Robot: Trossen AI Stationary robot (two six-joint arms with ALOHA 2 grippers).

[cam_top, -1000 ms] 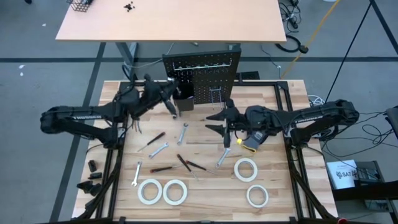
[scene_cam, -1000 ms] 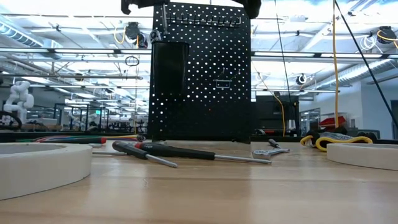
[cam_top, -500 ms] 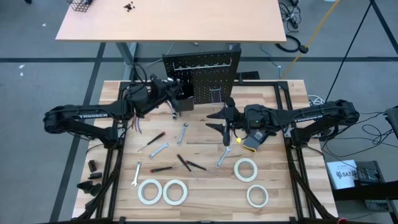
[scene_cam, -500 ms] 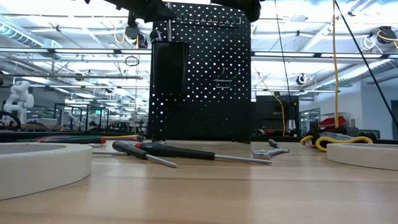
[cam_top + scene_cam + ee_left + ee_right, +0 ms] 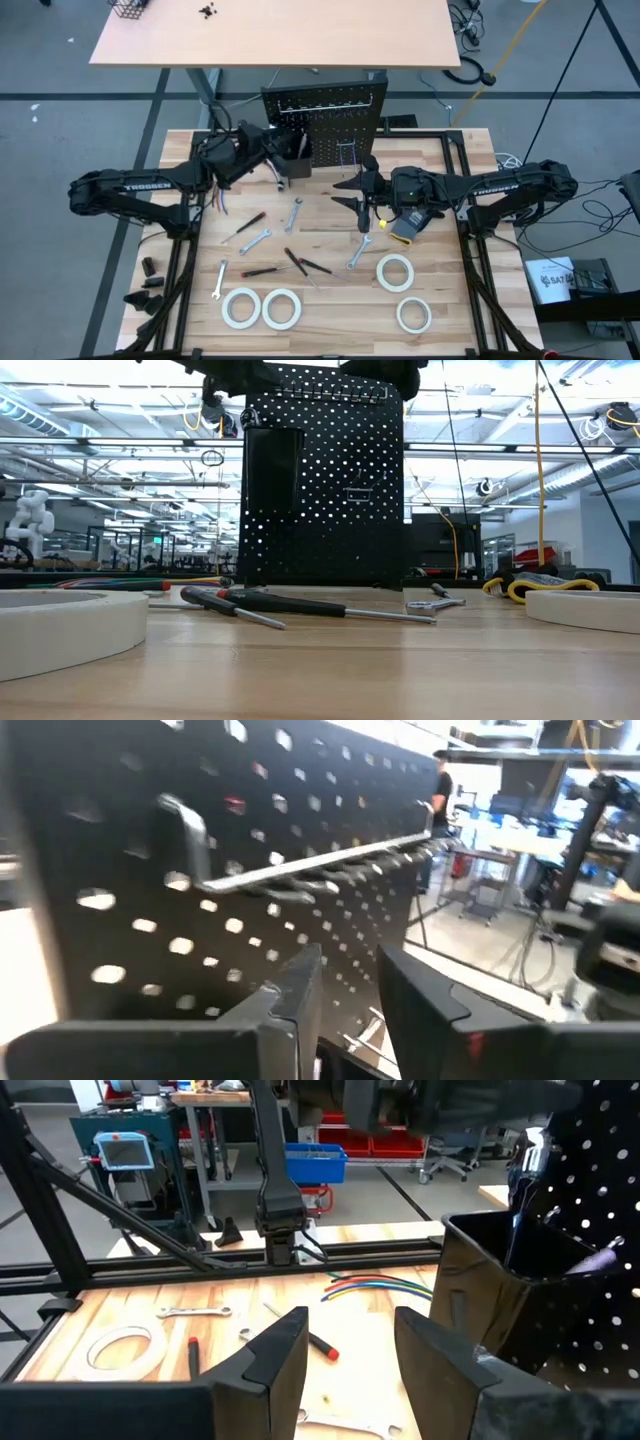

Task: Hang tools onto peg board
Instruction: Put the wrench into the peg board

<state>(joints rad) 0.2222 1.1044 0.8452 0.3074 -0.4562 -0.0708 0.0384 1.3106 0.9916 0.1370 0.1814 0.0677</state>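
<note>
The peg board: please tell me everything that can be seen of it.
The peg board is a black, roughly square perforated panel that looks like metal. It stands upright at the far edge of the table. A row of wire hooks runs along its top and a small black bin hangs on its left part. The left claw is close at the bin.

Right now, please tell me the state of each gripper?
Left gripper: at the peg board, grip cannot be told.
Right gripper: open, empty.

Two dark jointed arms carry white lettering on their long links; each gripper has flat black fingers.
</note>
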